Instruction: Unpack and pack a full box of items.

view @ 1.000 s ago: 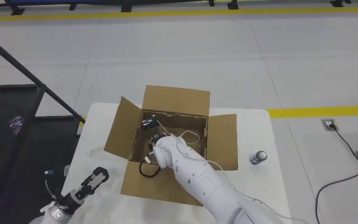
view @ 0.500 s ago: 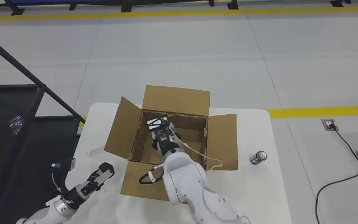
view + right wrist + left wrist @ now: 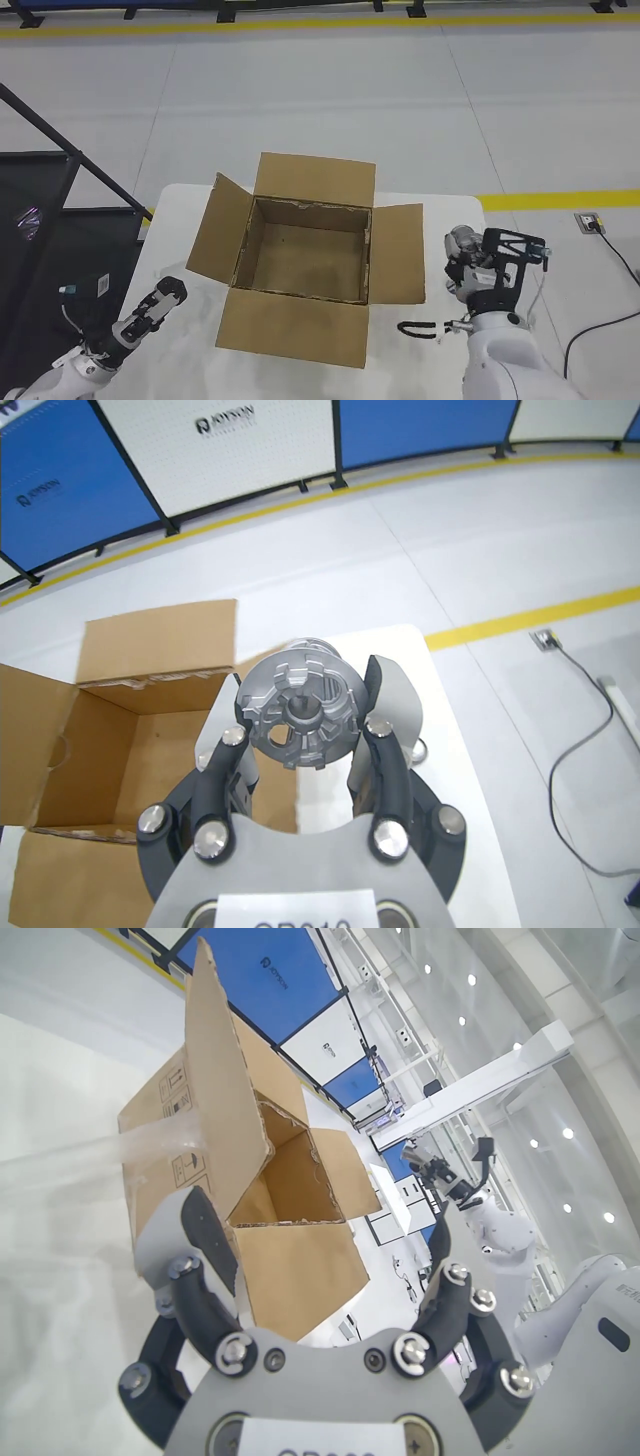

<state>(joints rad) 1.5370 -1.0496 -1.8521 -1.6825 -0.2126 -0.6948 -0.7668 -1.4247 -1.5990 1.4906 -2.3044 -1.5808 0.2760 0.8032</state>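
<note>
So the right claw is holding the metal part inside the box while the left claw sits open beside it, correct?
Not quite. The right claw holds the metal part outside the box, above the table on the box's right side, as the top view shows. The left claw is open beside the box, as you said.

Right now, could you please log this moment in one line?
right gripper: shut on metal part beside box | left gripper: open | box: open, empty
</note>
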